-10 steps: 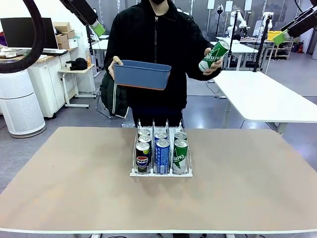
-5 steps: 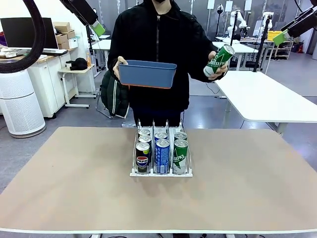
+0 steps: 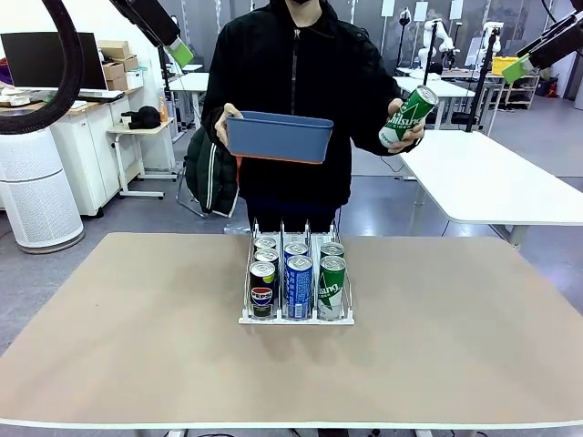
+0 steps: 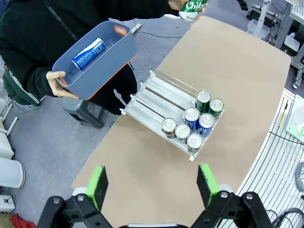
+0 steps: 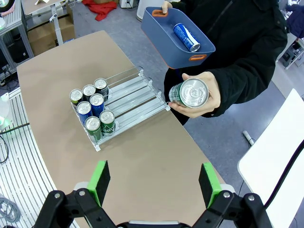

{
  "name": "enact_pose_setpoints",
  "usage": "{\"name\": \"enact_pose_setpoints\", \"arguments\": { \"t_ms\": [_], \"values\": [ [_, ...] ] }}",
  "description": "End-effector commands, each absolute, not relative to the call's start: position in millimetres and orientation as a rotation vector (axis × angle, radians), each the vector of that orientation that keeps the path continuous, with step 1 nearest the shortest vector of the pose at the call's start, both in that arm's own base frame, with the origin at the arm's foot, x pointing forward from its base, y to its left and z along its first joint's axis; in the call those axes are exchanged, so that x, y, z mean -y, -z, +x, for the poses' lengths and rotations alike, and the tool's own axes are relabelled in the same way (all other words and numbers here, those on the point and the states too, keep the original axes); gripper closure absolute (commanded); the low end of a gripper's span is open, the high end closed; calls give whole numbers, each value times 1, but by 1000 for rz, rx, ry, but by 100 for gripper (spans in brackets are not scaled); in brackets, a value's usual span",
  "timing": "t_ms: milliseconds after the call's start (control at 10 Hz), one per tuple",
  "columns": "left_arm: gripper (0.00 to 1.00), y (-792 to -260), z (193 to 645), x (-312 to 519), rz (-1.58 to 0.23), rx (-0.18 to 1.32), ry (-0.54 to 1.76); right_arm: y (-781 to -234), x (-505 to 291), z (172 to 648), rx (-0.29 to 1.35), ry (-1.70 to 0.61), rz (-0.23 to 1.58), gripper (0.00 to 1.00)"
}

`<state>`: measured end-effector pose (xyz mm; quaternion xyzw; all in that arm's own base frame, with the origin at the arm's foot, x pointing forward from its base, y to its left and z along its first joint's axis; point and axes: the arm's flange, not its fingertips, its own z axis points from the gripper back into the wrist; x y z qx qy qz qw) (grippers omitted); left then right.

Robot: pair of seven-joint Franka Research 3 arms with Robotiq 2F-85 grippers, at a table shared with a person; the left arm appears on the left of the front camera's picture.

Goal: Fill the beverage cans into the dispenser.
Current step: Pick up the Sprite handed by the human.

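The dispenser (image 3: 296,317) stands mid-table with several cans at its near end: a Pepsi can (image 3: 262,291), a blue can (image 3: 299,287) and a green can (image 3: 332,287) in front. The back halves of its lanes (image 4: 161,97) are bare. Beyond the far edge a person holds a green can (image 3: 407,116) in one hand and a blue bin (image 3: 279,137) in the other. One blue can (image 4: 89,53) lies inside the bin. My left gripper (image 4: 153,185) and right gripper (image 5: 155,182) are open, high above the table, holding nothing.
The tan table (image 3: 127,346) spreads wide on both sides of the dispenser. A white table (image 3: 492,182) stands behind on the right. A desk with a monitor (image 3: 46,59) and a white round unit (image 3: 36,196) are at the back left.
The person has shifted the blue bin and the green can a little to the right. Both arms and the cans in the dispenser have stayed put.
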<state>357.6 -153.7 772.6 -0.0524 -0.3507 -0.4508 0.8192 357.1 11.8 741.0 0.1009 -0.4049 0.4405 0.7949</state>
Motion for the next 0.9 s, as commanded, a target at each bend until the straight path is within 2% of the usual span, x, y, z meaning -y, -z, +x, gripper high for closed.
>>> {"name": "enact_pose_setpoints", "arguments": {
  "t_ms": [0, 800],
  "values": [
    [0, -773, 358, 154, -124, 746, 966, -741, -12, 357, 870, -947, 217, 0],
    [0, -773, 358, 154, -124, 746, 966, -744, -27, 431, 731, -920, 206, 0]
  ]
}}
